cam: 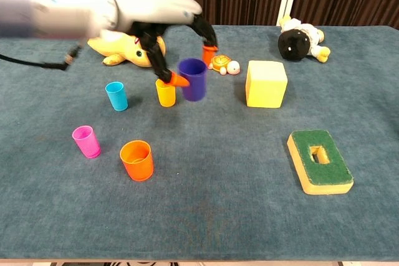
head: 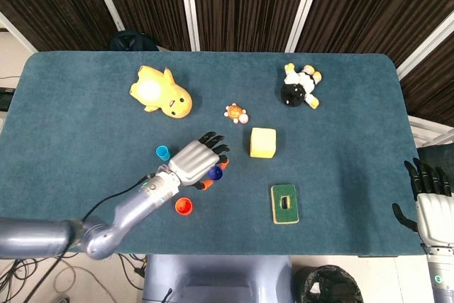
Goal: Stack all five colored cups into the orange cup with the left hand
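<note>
My left hand (cam: pixel 163 26) (head: pixel 195 161) holds the purple cup (cam: pixel 192 79) (head: pixel 215 172) lifted well above the table, pinched between orange-tipped fingers. The orange cup (cam: pixel 137 160) (head: pixel 184 206) stands upright near the front, below and left of the held cup. A magenta cup (cam: pixel 86 141) stands left of it. A blue cup (cam: pixel 116 96) (head: pixel 163 152) and a yellow cup (cam: pixel 166 93) stand further back. My right hand (head: pixel 428 196) hangs off the table's right edge, fingers spread, holding nothing.
A yellow plush (cam: pixel 128 45), a small turtle toy (cam: pixel 224 63), a yellow block (cam: pixel 266 83), a black-and-white plush (cam: pixel 300 40) and a green-topped sponge (cam: pixel 320 161) lie on the blue cloth (cam: pixel 237 216).
</note>
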### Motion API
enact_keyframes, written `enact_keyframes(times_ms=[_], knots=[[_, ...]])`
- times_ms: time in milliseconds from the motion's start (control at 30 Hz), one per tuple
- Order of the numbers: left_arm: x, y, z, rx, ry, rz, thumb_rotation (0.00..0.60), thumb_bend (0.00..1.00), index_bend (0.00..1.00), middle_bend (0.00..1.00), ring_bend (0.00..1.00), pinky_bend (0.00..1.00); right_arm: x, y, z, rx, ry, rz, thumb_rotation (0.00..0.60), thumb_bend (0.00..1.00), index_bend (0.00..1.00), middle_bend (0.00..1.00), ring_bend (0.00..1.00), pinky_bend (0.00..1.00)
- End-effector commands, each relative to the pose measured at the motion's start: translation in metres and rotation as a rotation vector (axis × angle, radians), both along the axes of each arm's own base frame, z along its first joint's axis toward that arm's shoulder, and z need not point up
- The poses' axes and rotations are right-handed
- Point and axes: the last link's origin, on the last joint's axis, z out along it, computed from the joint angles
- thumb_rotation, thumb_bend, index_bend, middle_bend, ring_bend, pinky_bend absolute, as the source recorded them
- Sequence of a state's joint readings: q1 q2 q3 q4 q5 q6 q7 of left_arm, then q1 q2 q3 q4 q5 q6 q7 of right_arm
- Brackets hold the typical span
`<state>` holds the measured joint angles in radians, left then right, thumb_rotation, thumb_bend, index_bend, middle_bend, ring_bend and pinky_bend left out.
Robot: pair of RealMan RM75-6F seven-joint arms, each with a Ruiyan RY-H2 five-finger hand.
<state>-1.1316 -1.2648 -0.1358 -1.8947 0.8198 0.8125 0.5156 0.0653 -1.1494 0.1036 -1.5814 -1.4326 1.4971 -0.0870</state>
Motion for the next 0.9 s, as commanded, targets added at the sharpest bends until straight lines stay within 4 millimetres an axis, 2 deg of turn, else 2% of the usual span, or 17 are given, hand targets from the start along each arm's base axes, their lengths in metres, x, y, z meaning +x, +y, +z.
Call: enact_keyframes(times_ms=[33,167,300,433,533,900], knots=[[-0.021,-0.021,0.039,0.009,0.035,0.015,0.6,0.34,0.48,0.18,0.0,0.04,0.001,0.0,-0.001,0.001,0.001,0.003,0.6,0.37,0.03,0.04,0.07,0.0],[-0.046,-0.039,0.059,-0.006,0.046,0.046,0.6,0.34,0.48,0.19,0.0,0.04,0.002,0.0,-0.002,-0.001,0.001,0.004,0.6,0.37,0.03,0.04,0.07,0.0],[-0.07,-0.048,0.063,-0.012,0.074,0.045,0.6,0.34,0.48,0.19,0.0,0.04,0.002,0.0,-0.003,0.001,0.003,0.003,0.6,0.37,0.03,0.04,0.07,0.0],[-0.092,-0.055,0.055,-0.036,0.045,0.05,0.6,0.34,0.48,0.19,0.0,0.04,0.002,0.0,-0.002,-0.005,0.004,0.003,0.6,0.37,0.03,0.04,0.07,0.0],[-0.1,-0.054,0.047,-0.038,0.014,0.032,0.6,0.34,0.48,0.19,0.0,0.04,0.001,0.0,-0.002,-0.01,0.003,0.002,0.6,0.37,0.03,0.04,0.07,0.0],[-0.119,-0.052,0.021,-0.073,0.005,-0.012,0.6,0.34,0.48,0.2,0.0,0.04,0.001,0.0,0.0,-0.019,-0.002,0.003,0.6,0.37,0.03,0.04,0.07,0.0]])
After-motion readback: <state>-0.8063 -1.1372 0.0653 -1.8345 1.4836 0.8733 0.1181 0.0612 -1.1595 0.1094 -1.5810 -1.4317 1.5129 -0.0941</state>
